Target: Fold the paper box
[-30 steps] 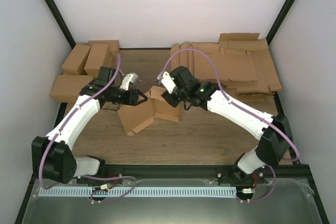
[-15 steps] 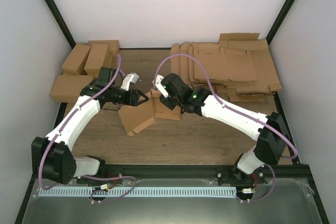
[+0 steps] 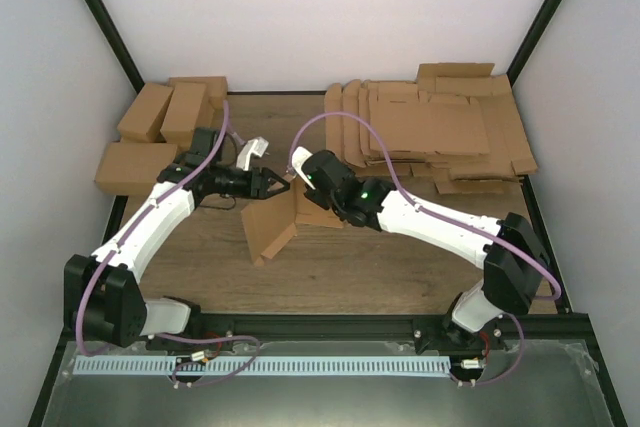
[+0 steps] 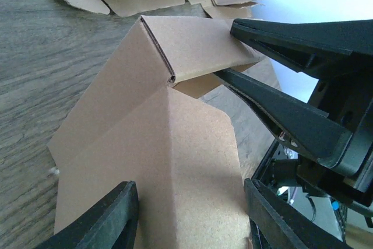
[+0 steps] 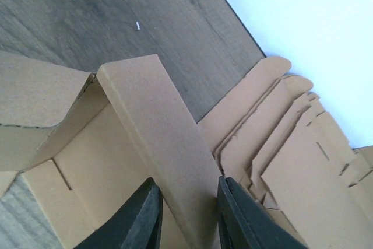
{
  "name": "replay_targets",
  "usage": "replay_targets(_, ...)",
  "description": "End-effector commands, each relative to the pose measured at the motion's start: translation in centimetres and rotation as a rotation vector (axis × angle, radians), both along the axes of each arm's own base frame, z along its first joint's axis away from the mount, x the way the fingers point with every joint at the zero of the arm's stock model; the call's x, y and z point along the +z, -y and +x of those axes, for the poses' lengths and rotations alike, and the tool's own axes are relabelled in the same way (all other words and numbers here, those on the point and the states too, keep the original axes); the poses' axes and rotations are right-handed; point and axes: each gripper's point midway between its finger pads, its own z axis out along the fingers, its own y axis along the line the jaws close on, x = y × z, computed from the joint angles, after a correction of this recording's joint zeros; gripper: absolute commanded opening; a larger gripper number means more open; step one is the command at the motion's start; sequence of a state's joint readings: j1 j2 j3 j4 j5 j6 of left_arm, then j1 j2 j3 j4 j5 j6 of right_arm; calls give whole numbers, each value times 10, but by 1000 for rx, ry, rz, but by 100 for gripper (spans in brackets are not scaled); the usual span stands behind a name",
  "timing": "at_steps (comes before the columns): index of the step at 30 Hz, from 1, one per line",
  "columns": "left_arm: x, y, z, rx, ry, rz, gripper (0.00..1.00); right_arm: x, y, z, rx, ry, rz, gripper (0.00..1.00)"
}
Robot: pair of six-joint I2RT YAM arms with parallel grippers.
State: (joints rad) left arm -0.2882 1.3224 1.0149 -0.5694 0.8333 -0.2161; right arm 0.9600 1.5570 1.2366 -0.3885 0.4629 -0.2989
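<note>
The paper box (image 3: 272, 232) is seen half-formed on the table (image 3: 400, 267). It stands just off the near left corner of the stack of flat blanks (image 3: 440, 132) and is not touching that stack. One broad panel is tilted up on the side away from the stack, and a narrower folded part is raised on the side toward it.

One long upright flap of the box is between the closing fingers of the right gripper (image 5: 187, 186). In the right wrist view the strip of cardboard lies in the gap between the two dark fingers (image 5: 143, 217), and a finger is closing in on each face.

The left gripper (image 3: 281, 187) is brought to the box's top edge from the side away from the stack. In the left wrist view its fingers (image 4: 102, 223) are set apart with the broad panel (image 4: 163, 161) lying between them. Whether the cardboard is actually clamped there cannot be told. Beyond the panel in that view, the right gripper's fingers are seen above and below the raised flap, on the stack side.
</note>
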Motion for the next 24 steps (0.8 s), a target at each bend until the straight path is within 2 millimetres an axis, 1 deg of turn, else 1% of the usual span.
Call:
replay_targets(1,18,16,-9,-70,-1,-93,50,-47,-1,-13,40,-52,-116,25)
replay_targets(5,24,15,-4,-47,9,-99,51,-55,3,-8,28,-8,-143,21)
replay_targets(9,32,14,-1,-30,27,-106,60,-64,9,0,6,46,-182,13)
replay_targets(12,45,11,3,-3,55,-101,72,-63,9,5,-9,84,-192,9)
replay_targets(13,52,9,4,10,71,-99,75,-61,8,7,-12,85,-180,9)
replay_targets(15,74,0,7,54,124,-95,81,-58,7,9,-19,70,-151,5)
replay_targets(19,118,-26,12,189,255,-43,96,-52,15,15,-60,10,-74,1)
replay_targets(21,137,-39,12,255,315,-5,99,-49,21,19,-83,-40,-22,1)
replay_targets(24,157,-59,10,350,382,54,100,-53,32,23,-131,-140,59,1)
